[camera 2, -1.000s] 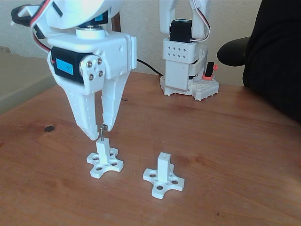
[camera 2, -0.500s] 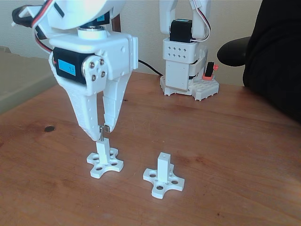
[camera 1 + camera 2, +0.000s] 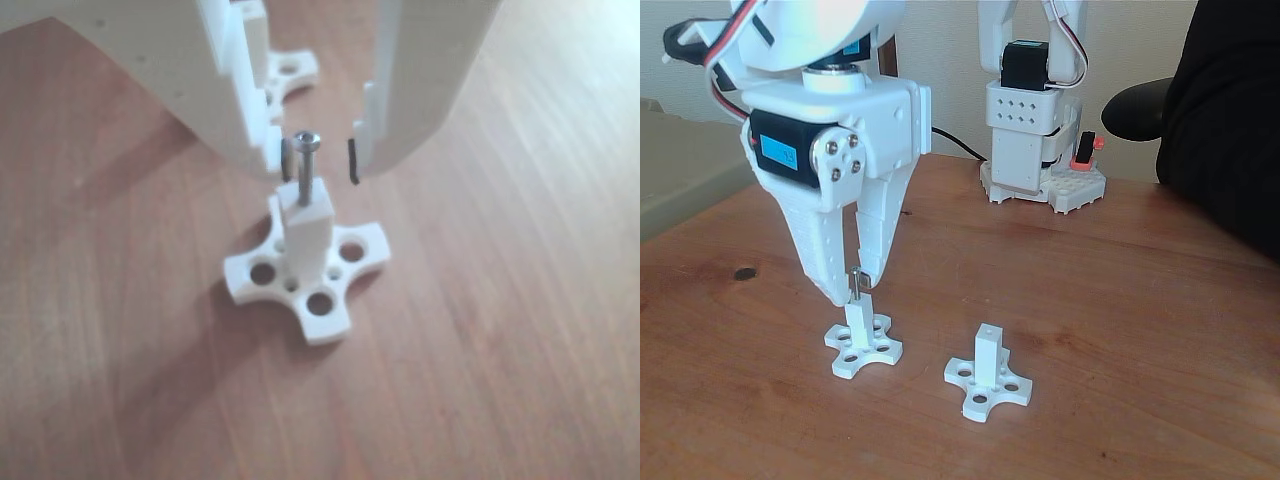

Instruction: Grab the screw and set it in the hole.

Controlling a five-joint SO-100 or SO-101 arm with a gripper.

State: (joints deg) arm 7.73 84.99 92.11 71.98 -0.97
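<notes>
The silver screw (image 3: 305,165) stands upright with its tip in the hole on top of a white square post (image 3: 308,228), which sits on a cross-shaped base (image 3: 320,300). My white gripper (image 3: 318,165) straddles the screw head, open: a gap shows between the head and the right finger's dark pad (image 3: 352,160), and the left pad sits very close. In the fixed view the gripper (image 3: 852,287) hangs over the left post (image 3: 857,322) with the screw (image 3: 854,283) between its fingertips. A second post (image 3: 987,350) stands to the right with its top hole free.
The arm's base (image 3: 1030,140) stands at the back of the wooden table (image 3: 1140,330), with a cable running to it. A dark chair and a person's dark clothing (image 3: 1230,110) are at the right edge. A small dark spot (image 3: 744,273) marks the table at left.
The wrist has tilted slightly and the fingers are still parted a little around the screw. The screw stays upright in the left post.
</notes>
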